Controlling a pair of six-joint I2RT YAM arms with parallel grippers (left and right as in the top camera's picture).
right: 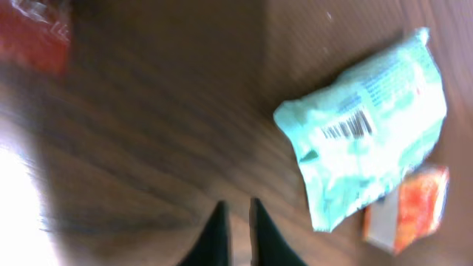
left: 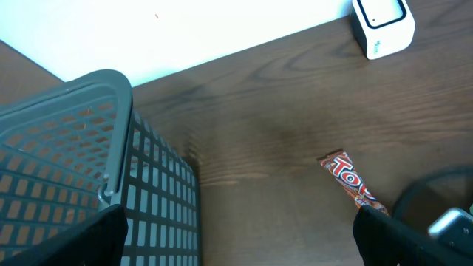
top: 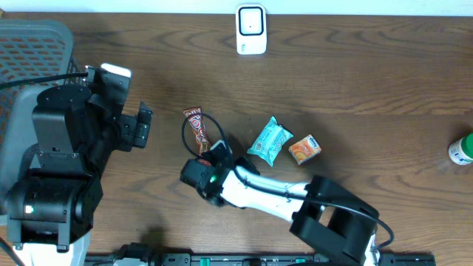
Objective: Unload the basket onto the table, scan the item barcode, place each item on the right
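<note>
The right gripper (top: 216, 153) hangs low over the front half of the desk (top: 369, 74), near the middle. Its fingers (right: 218, 236) are drawn almost together with nothing between them. A red candy bar (top: 196, 127) lies lengthwise towards the far edge, its near end at the gripper; whether the two touch cannot be told. To the right of the bar, a teal snack packet (top: 270, 140) lies flat with its barcode (right: 347, 127) facing up. A small orange packet (top: 304, 148) sits just beside its right side.

Left of the candy bar the left gripper (top: 142, 125) hovers with its jaws spread wide, empty. A green-and-white bottle (top: 462, 149) stands at the right edge, partly cut off. A grey mesh basket (top: 29, 37) fills the far left corner. The white barcode scanner (top: 250, 29) stands at the middle of the far edge, well apart from the packets.
</note>
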